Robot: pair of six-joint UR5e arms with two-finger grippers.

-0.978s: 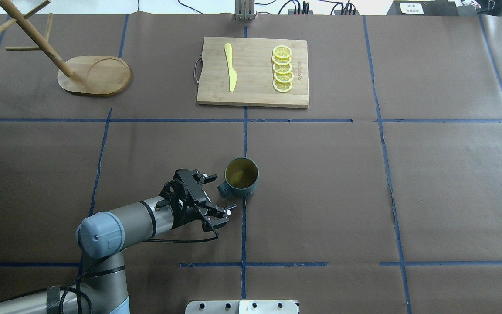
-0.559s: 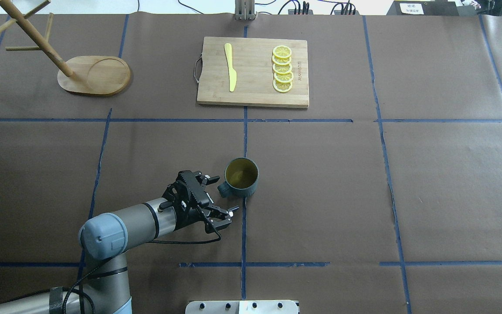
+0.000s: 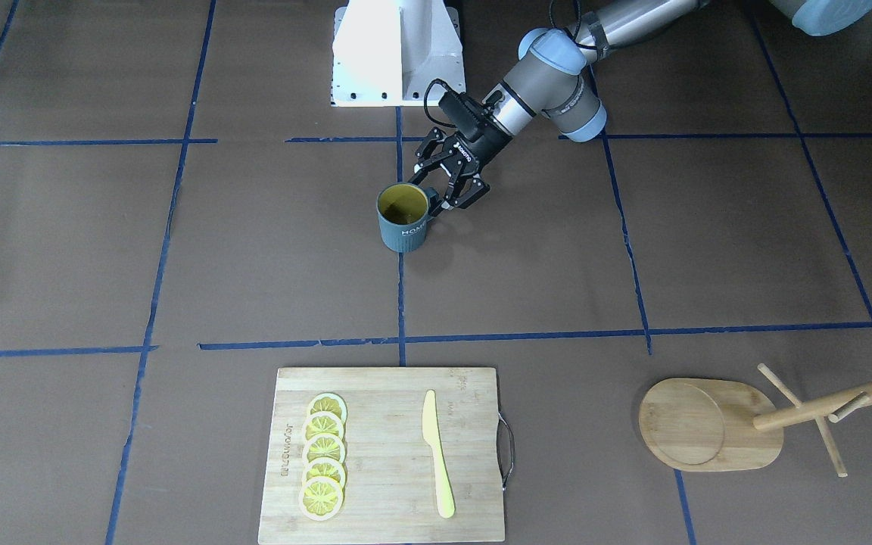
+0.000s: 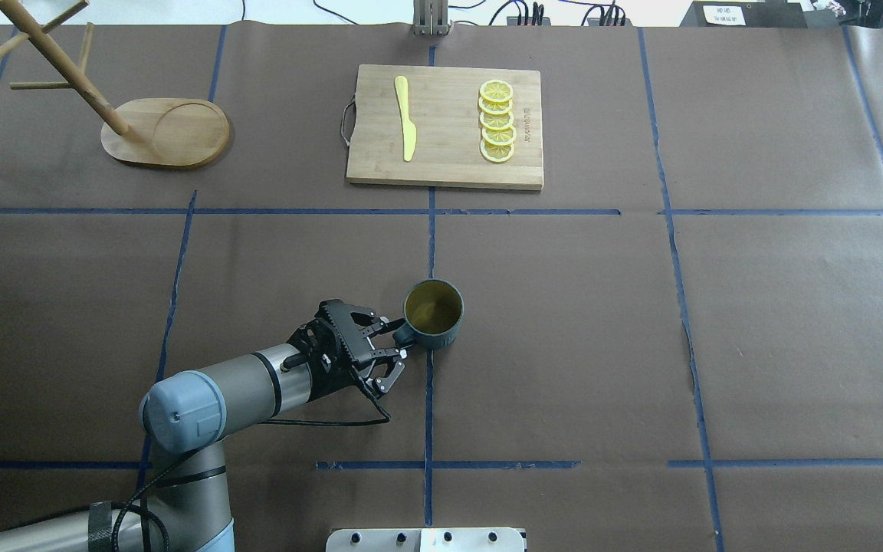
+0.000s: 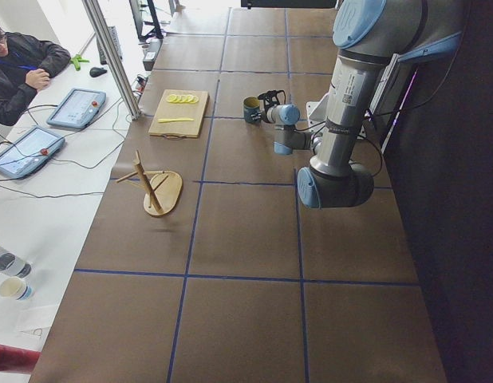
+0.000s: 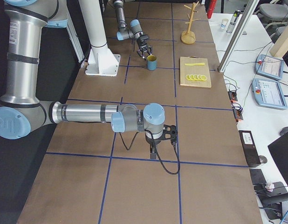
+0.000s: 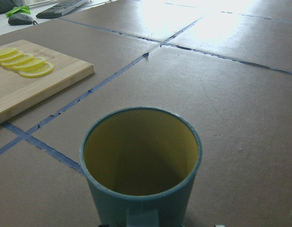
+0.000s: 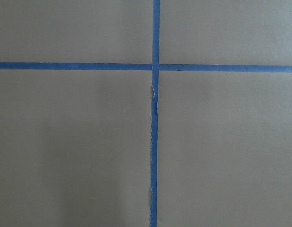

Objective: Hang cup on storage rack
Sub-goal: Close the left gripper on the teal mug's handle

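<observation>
At the handle: left claw (image 4: pixel 398 338) is closing from wide to pinch the cup (image 4: pixel 432 310).
Cup: nudged slightly sideways.
Next: lift toward storage rack (image 4: pixel 181 132).

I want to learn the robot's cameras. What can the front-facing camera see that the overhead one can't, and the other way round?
Only the front-facing view shows the white HOME lettering on the side of the cup. Only the overhead view shows the black cables beyond the far edge of the table. Both show the cup standing upright, the left gripper at its handle, the storage rack, and the cutting board with lemon slices and a yellow knife.
</observation>
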